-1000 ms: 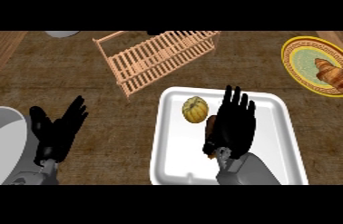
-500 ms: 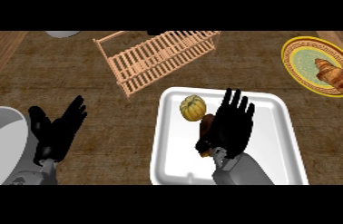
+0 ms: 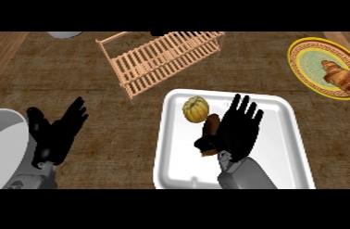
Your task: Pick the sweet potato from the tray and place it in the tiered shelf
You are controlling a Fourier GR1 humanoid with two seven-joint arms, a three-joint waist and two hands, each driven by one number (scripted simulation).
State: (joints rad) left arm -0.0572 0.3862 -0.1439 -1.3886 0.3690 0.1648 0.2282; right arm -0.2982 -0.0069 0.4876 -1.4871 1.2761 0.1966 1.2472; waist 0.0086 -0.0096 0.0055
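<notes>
A brown sweet potato lies in the white tray, mostly covered by my right hand. That hand hovers over the tray with fingers straight and the thumb beside the sweet potato's near end. A yellow ribbed squash-like item sits just left of the sweet potato in the tray. The wooden slatted tiered shelf stands at the back, beyond the tray's far left corner. My left hand rests open at the lower left, fingers up.
A yellow patterned plate with a croissant sits at the far right. A grey rounded object shows at the left edge and a pale bowl rim at the top left. Wood-grain counter surrounds them.
My right hand has slid slightly left and lower over the tray, covering less of the sweet potato. The left hand has stayed put.
</notes>
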